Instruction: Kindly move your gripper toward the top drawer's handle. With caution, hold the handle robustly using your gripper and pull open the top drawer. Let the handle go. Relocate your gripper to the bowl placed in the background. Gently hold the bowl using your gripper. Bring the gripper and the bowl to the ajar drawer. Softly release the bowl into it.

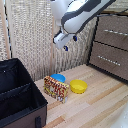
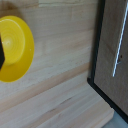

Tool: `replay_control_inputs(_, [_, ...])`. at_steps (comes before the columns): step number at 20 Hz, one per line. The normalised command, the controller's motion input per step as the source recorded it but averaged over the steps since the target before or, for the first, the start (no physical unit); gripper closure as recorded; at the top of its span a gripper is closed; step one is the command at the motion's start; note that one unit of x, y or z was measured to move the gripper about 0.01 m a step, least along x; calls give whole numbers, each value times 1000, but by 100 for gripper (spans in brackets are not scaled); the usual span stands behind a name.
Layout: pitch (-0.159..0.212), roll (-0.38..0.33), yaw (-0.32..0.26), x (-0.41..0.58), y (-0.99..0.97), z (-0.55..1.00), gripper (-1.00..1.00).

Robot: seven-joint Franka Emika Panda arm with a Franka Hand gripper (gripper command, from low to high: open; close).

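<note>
My gripper (image 1: 70, 43) hangs high above the table in the exterior view, its two dark blue tips apart, open and empty. It is away from the brown cabinet, towards the exterior view's left. The top drawer (image 1: 113, 27) is shut, with its silver handle (image 1: 116, 32) across the front. The blue bowl (image 1: 58, 77) sits on the wooden table, partly hidden behind a colourful box (image 1: 56, 89). The wrist view shows a brown drawer front (image 2: 107, 55) with a silver bar (image 2: 119, 50); I cannot tell which drawer it is. The blue bowl is out of the wrist view.
A yellow bowl (image 1: 78, 86) sits next to the blue one and also shows in the wrist view (image 2: 15, 47). A large black bin (image 1: 17, 95) stands at the exterior view's left. A lower drawer (image 1: 109, 61) sits under the top one. A ribbed curtain (image 1: 35, 35) is behind.
</note>
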Motion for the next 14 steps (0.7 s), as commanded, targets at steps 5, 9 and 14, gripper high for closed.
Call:
replay_control_inputs(5, [0, -231, -32, 77, 58, 591, -100])
replay_control_inputs(9, [-37, -150, -8, -327, -203, 743, -100])
replay_control_inputs(14, [-75, -190, 32, -323, -403, 339, -100])
